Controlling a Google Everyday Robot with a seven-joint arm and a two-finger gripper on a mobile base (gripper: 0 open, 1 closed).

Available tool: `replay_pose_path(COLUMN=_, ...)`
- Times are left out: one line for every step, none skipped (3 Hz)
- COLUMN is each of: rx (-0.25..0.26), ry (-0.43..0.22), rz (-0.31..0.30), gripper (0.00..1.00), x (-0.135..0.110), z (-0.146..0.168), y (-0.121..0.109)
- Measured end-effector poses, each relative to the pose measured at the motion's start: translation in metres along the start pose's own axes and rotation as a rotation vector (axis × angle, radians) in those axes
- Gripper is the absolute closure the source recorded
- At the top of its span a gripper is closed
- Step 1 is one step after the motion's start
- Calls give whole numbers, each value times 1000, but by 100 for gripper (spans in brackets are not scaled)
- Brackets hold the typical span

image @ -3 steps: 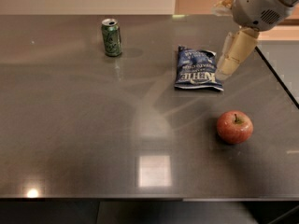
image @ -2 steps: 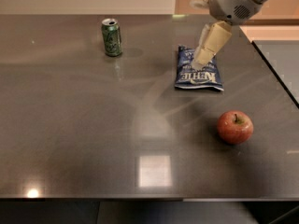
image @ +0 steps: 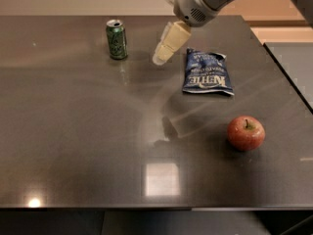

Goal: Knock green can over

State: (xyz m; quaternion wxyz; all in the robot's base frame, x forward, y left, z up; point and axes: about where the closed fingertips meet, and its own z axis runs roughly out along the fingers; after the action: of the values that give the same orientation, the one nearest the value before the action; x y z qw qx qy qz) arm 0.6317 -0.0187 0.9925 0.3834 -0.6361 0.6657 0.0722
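Gripper (image: 163, 56) moved left, off blue chip bag (image: 206, 72). Upper left: green can (image: 117, 39) upright, untouched. Upper centre: gripper near can, carrying nothing; fully open. Lower right: apple (image: 245, 132). Approach underway, knock pending.

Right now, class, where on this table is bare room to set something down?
Bare: left and front of the table, nearer than the green can, left of the apple. Crowded: the far strip, where the pincer hangs between can and chip bag.

A blue chip bag (image: 206, 73) (near the claw (image: 161, 58)) and red apple (image: 245, 132) lie on the table (image: 73, 131).
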Motion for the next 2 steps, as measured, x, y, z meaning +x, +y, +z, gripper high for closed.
replay_pose_path(rx=54, ry=-28, rz=132, gripper=0, x=-18, z=35, y=-15)
replay_pose_path(rx=90, ry=-81, rz=311, gripper=0, x=-28, z=65, y=-28)
